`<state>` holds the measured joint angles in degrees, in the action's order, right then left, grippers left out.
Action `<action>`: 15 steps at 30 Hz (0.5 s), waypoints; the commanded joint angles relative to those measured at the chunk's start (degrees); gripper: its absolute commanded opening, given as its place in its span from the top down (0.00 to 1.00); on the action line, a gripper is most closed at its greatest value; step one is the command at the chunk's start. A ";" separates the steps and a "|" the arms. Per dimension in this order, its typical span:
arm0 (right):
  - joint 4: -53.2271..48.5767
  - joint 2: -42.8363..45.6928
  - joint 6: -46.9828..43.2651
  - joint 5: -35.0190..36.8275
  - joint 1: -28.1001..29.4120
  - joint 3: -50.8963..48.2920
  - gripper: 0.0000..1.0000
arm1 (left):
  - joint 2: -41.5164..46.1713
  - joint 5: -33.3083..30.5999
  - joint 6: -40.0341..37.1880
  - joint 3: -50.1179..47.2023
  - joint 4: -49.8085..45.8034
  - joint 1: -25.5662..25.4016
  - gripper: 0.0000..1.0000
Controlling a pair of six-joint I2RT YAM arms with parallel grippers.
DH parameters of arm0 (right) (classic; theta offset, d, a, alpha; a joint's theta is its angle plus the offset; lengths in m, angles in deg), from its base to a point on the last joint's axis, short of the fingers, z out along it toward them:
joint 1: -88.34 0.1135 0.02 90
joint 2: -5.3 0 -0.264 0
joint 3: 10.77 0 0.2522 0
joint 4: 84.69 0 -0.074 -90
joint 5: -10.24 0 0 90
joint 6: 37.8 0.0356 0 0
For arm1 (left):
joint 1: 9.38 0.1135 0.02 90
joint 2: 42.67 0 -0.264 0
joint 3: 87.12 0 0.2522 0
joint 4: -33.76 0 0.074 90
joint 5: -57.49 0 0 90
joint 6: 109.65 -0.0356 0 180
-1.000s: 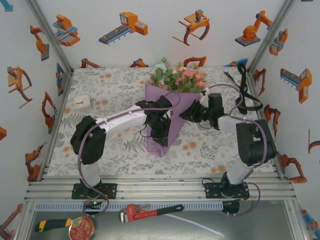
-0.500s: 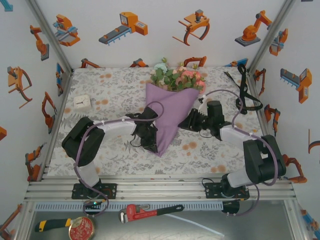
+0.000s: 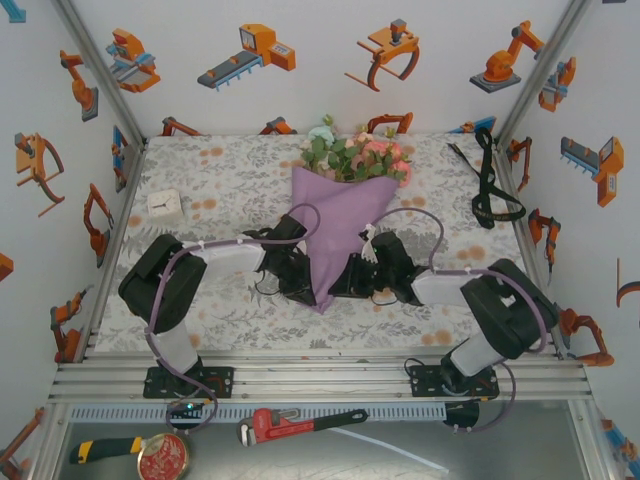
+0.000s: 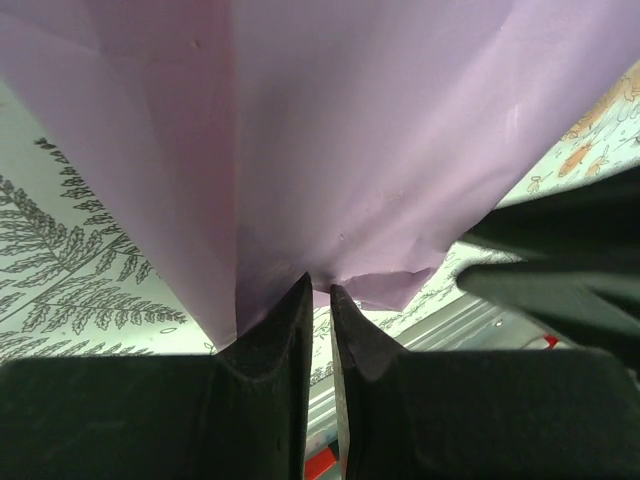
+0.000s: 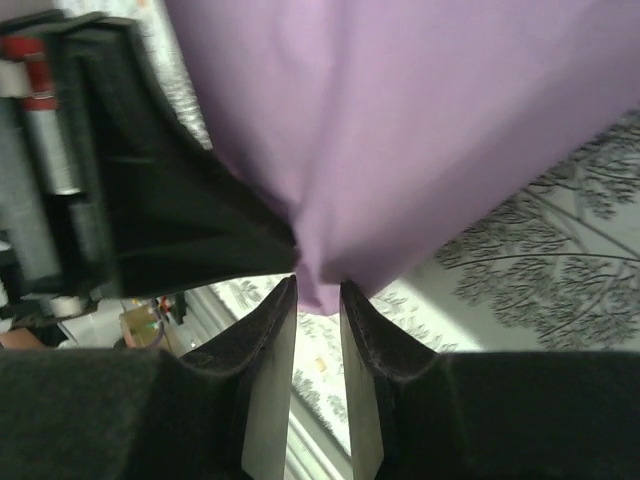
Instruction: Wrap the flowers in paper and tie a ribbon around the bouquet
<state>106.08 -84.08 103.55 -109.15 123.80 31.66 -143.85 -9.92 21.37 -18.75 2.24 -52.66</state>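
The bouquet lies mid-table: pink, cream and blue flowers (image 3: 356, 155) at the far end, wrapped in a lilac paper (image 3: 340, 215) cone that narrows toward me. Both grippers meet at the cone's narrow near end. My left gripper (image 3: 304, 284) comes in from the left, its jaws nearly together and pinching the paper's (image 4: 330, 140) lower edge at the left gripper's tips (image 4: 318, 290). From the right, my right gripper (image 3: 342, 284) is by the paper's (image 5: 420, 130) tip with the right gripper's jaws (image 5: 318, 288) part open. The black ribbon (image 3: 490, 185) lies looped at the far right of the table.
A small white box (image 3: 164, 204) sits at the table's left side. Below the table's near rail lie a red pipe wrench (image 3: 300, 425), a yellow-handled knife (image 3: 105, 450) and a round red tin (image 3: 163, 457). Printed walls close in on three sides.
My right gripper has come down from beside the cone's upper right to its narrow near tip. My left gripper has slid off the cone's middle to its lower left edge.
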 commanded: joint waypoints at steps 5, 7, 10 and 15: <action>5.79 -2.37 2.99 5.58 0.22 -4.84 0.74 | 1.19 -0.89 -3.08 -4.79 -0.90 2.06 0.81; 5.79 -1.03 3.49 5.88 0.15 -4.70 0.74 | 1.34 -0.45 -3.29 -5.09 -0.63 2.50 0.81; 2.74 2.96 3.52 7.66 0.13 -2.43 0.74 | 1.66 0.56 -3.40 -5.47 0.20 3.11 0.81; 1.01 3.07 3.64 10.42 0.13 2.69 0.74 | 2.19 2.72 -3.13 -5.59 1.79 3.14 0.81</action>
<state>107.55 -81.33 106.92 -102.41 123.80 30.94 -142.13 -5.77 20.32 -22.86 5.70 -49.82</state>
